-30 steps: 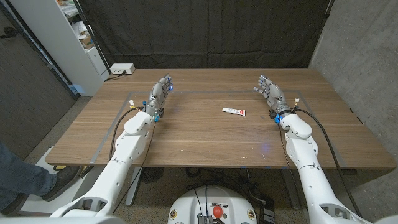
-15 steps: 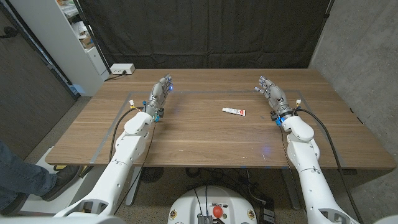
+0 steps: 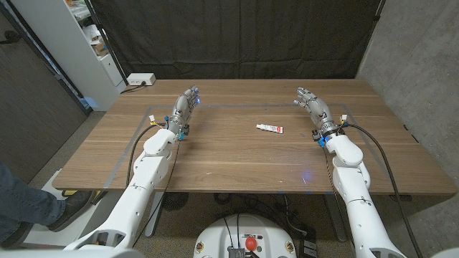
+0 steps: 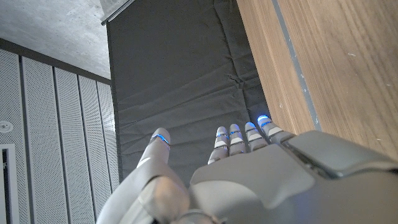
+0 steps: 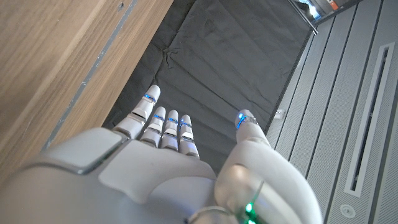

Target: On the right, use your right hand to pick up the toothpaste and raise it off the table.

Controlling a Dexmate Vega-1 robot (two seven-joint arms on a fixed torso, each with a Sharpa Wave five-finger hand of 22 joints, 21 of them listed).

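Toothpaste: the toothpaste (image 3: 270, 128) lies flat on the tabletop (image 3: 237, 154), right of centre, lengthwise left to right, untouched.
Right hand: the right hand (image 3: 315, 109) sits at the right side of the tabletop, just right of the toothpaste and slightly farther back, apart from it; its fingers (image 5: 163, 124) are extended and spread, holding nothing.
Left hand: the left hand (image 3: 184, 105) is on the left side, well apart from the toothpaste, fingers (image 4: 238, 138) stretched out toward the far edge, released and empty.
Backdrop: a dark curtain (image 3: 237, 39) hangs behind the far edge.
Far left corner: a white box (image 3: 140, 79) sits on the tabletop.
Near left: a person's leg and shoe (image 3: 32, 204) show beside the tabletop.
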